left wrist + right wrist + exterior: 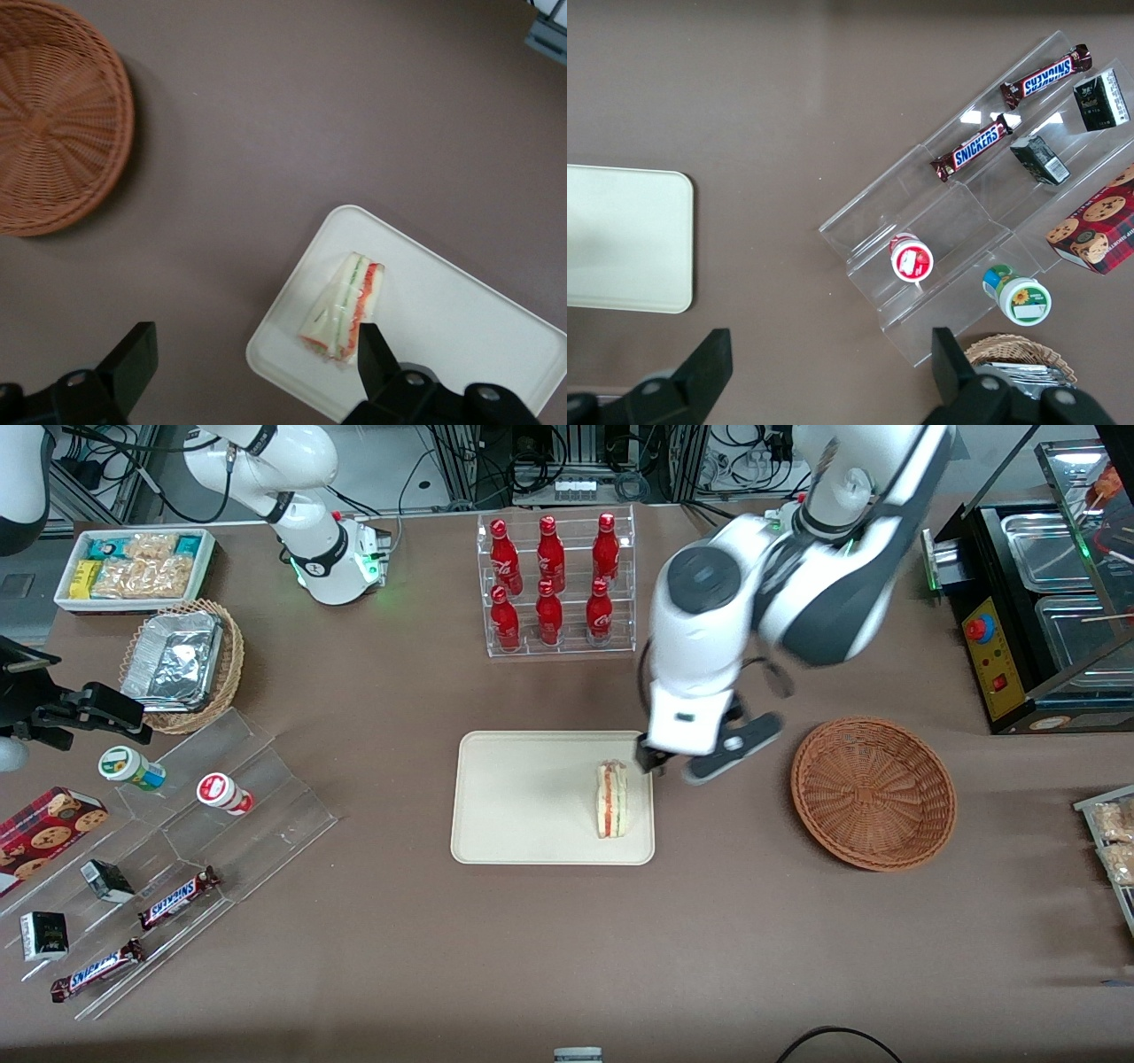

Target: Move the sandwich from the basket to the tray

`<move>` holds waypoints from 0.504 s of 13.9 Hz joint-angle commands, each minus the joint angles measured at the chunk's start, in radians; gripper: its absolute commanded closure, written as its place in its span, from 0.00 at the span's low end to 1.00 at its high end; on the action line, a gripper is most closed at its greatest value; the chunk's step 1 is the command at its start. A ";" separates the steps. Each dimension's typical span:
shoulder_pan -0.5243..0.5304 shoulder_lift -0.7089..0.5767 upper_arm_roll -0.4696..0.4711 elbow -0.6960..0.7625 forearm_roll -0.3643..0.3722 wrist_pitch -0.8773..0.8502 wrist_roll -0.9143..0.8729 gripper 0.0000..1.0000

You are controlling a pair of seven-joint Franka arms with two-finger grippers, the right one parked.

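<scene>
On the tray, close to its short edge toward the working arm's end of the table, the sandwich is seen lying on its side, with the red and green filling showing along its cut face. It appears to be wrapped in clear film, though this is hard to confirm. The tray itself is set on the brown table, with the rack of red bottles farther from the front camera.

The gripper is held well above the tray's corner beside the sandwich, with its fingers spread apart and nothing between them. In the wrist view the gripper is seen with one finger over the sandwich and the tray, and the other finger over bare table.

The basket is placed on the table toward the working arm's end, apart from the tray, and nothing is seen inside it; its woven bowl is also shown in the wrist view.
</scene>
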 commanded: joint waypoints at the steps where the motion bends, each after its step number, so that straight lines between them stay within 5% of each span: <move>1: 0.070 -0.111 0.000 -0.037 -0.068 -0.094 0.120 0.00; 7: 0.235 -0.239 0.001 -0.045 -0.175 -0.273 0.409 0.00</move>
